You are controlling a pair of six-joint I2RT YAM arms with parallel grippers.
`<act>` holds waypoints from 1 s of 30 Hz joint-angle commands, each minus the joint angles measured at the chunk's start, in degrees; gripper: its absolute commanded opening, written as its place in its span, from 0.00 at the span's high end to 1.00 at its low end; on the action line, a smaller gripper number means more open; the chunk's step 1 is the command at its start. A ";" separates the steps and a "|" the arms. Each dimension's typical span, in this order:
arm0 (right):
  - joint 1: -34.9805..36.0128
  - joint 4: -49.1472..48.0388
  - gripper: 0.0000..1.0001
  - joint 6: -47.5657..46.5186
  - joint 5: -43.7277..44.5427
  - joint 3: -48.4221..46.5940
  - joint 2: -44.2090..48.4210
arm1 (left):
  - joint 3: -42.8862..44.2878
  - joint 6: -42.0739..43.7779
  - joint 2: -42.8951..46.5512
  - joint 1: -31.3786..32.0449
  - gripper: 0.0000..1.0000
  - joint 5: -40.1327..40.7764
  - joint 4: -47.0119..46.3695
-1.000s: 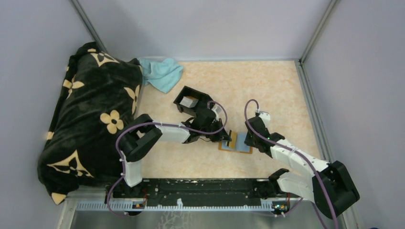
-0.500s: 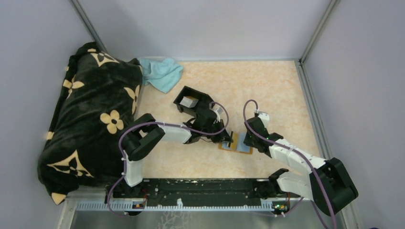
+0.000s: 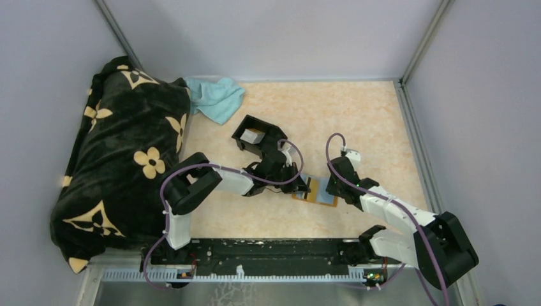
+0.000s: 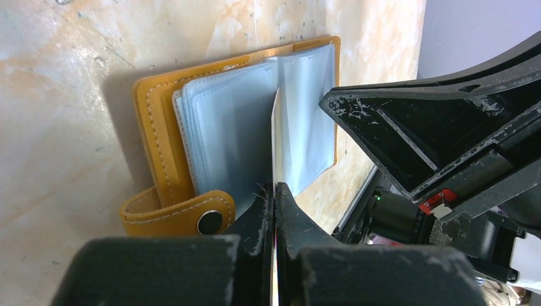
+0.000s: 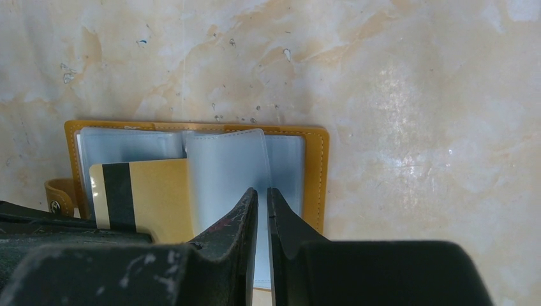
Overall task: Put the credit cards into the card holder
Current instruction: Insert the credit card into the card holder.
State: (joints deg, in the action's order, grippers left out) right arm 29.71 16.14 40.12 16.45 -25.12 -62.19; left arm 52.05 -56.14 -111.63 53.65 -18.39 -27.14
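Note:
The orange card holder (image 3: 325,198) lies open on the table between both arms, its clear sleeves fanned out (image 4: 223,127). My left gripper (image 4: 275,188) is shut on a gold credit card (image 4: 276,140), seen edge-on and standing upright over the sleeves. The right wrist view shows this card's black stripe (image 5: 118,194) over the holder's left half (image 5: 83,143). My right gripper (image 5: 262,191) is over a raised clear sleeve (image 5: 226,166), jaws a thin gap apart with the sleeve showing between them. Its fingers (image 4: 415,108) reach over the holder's right side. The closure tab (image 4: 178,213) lies beside my left fingers.
A black open tray (image 3: 275,132) with a pale card (image 3: 252,135) inside sits behind the left gripper (image 3: 305,185). A light blue cloth (image 3: 217,97) lies at the back left. A black flowered blanket (image 3: 118,153) fills the left side. Grey walls enclose the table.
The left wrist has shifted slightly with the card over the holder. The right arm has stayed almost still.

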 commanded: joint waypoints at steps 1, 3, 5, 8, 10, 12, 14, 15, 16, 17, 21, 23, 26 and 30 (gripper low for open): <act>-0.45 2.18 0.89 0.05 1.52 0.33 1.78 | -2.05 -0.57 0.73 0.43 1.00 -0.97 -2.79; -0.45 2.59 0.88 0.07 1.57 0.08 1.66 | -2.58 -0.93 0.74 0.38 1.00 -1.03 -4.09; -0.45 2.96 0.88 0.21 1.50 0.00 1.62 | -3.01 -0.95 0.77 0.38 1.00 -0.96 -4.77; -0.45 3.33 0.88 0.39 1.65 -0.12 1.70 | -3.79 -0.86 1.10 0.32 1.00 -0.83 -5.97; -0.45 3.58 0.88 0.53 1.71 -0.17 1.76 | -4.29 -0.78 1.40 0.33 1.00 -0.60 -6.97; -0.45 3.69 0.88 0.57 1.73 -0.10 1.70 | -4.76 -0.77 1.38 0.33 1.00 -0.70 -8.13; -0.45 3.71 0.88 0.65 1.72 -0.27 1.36 | -5.21 -0.97 1.33 0.32 1.00 -0.80 -9.31; -0.47 3.83 0.89 0.68 1.70 -0.29 1.15 | -5.43 -1.13 1.45 0.34 1.00 -0.71 -9.91; -0.45 3.88 0.88 0.68 1.74 -0.30 0.94 | -5.78 -1.24 1.54 0.33 1.00 -0.56 -10.37; -0.45 3.97 0.88 0.66 1.68 -0.32 0.91 | -6.08 -1.22 1.65 0.26 1.00 -0.39 -10.61; -0.45 4.09 0.89 0.92 1.58 -0.21 0.77 | -6.58 -1.09 1.94 0.26 1.00 -0.13 -11.71; -0.45 4.22 0.88 0.99 1.66 -0.22 0.73 | -6.70 -1.20 2.01 0.16 1.00 -0.18 -12.28; -0.44 4.41 0.88 1.12 1.61 -0.25 0.73 | -7.09 -1.19 2.33 0.17 1.00 0.09 -12.65; -0.45 4.35 0.88 1.27 1.56 -0.24 0.40 | -7.82 -1.12 3.16 0.16 1.00 0.60 -12.85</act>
State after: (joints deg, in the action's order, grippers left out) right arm 29.71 18.52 40.77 16.71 -25.12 -61.32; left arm 45.41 -57.43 -111.00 53.65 -18.65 -38.35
